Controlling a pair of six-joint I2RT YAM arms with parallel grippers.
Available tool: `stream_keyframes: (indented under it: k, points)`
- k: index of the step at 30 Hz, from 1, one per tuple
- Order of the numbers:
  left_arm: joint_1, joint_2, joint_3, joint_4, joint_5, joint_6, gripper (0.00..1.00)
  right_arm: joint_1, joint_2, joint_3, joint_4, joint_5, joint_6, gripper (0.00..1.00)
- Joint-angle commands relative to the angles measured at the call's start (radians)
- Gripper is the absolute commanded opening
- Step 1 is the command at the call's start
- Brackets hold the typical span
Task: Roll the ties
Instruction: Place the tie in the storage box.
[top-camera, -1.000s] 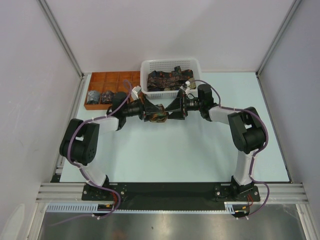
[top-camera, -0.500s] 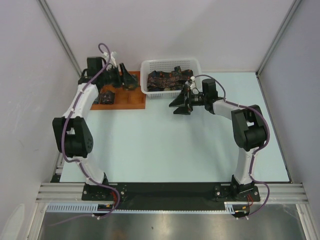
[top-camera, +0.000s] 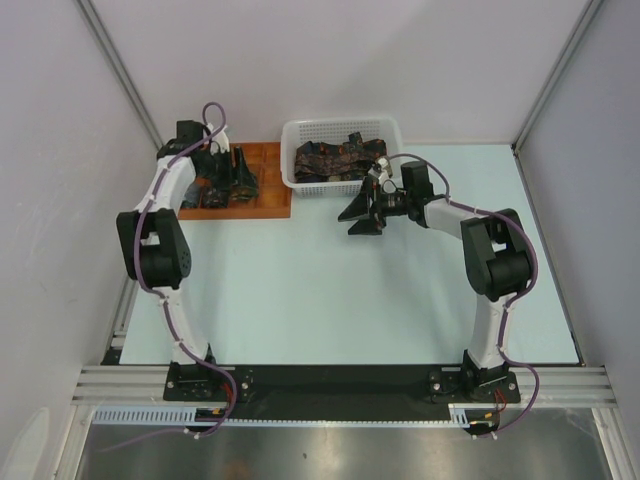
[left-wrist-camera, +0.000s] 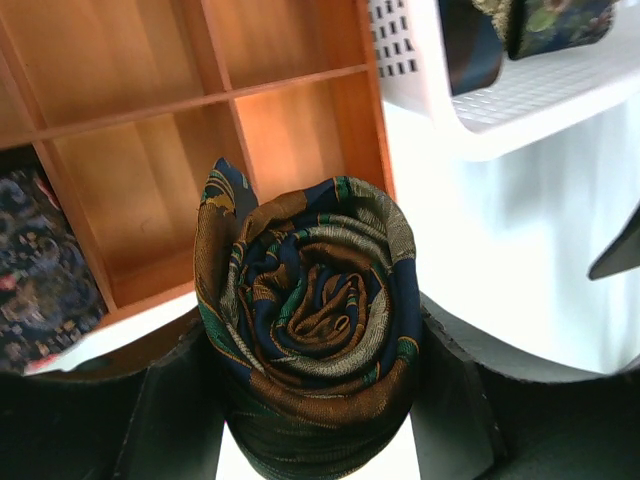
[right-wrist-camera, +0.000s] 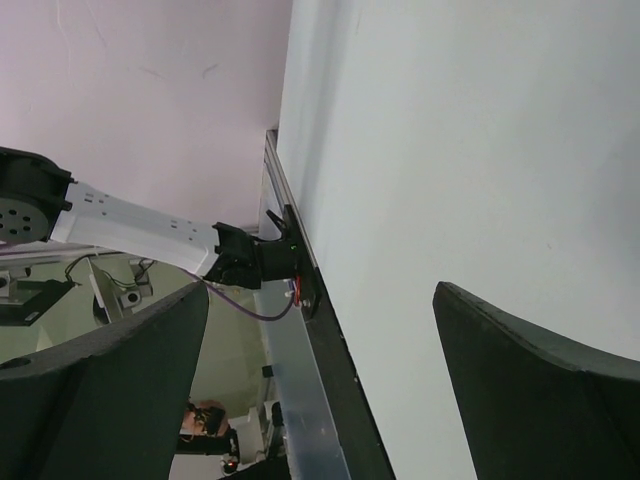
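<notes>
Your left gripper (left-wrist-camera: 308, 420) is clamped on a rolled tie (left-wrist-camera: 305, 320), with one finger pressed against each side of the bundle. The wrist view shows the roll end-on as a tight spiral. Its bands are navy, brown and dull gold with thin green lines, and they wind in to a brown core. The tie's pointed end pokes up at the roll's upper left. You are holding it above the orange-brown tray (left-wrist-camera: 130, 50), in front of bare compartments, but I cannot tell which one it is over. Another dark patterned bundle (left-wrist-camera: 40, 270) sits in a compartment to the left. In the top view, the tray lies just beside the white basket (top-camera: 341, 123), where loose ties (top-camera: 335, 158) lie heaped together. Your right gripper (top-camera: 362, 212) hangs over the table (top-camera: 330, 290) in front of the basket, well apart from the left one. Its jaws are spread wide with nothing between them.
</notes>
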Motion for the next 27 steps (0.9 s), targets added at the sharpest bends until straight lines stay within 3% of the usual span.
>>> stream_keyframes:
  k: [1, 12, 24, 27]
  points:
    - [-0.002, 0.036, 0.123, -0.024, -0.025, 0.044, 0.00, 0.004, 0.013, 0.037, -0.019, -0.011, -0.037, 1.00]
    - [-0.009, 0.124, 0.142, -0.055, -0.091, 0.031, 0.00, 0.013, 0.021, 0.037, -0.034, -0.003, -0.049, 1.00]
    - [-0.049, 0.222, 0.246, -0.102, -0.376, 0.015, 0.00, 0.026, 0.020, 0.039, -0.046, 0.002, -0.060, 1.00]
    - [-0.049, 0.240, 0.265, -0.095, -0.396, 0.009, 0.06, 0.024, 0.020, 0.037, -0.053, 0.002, -0.064, 1.00]
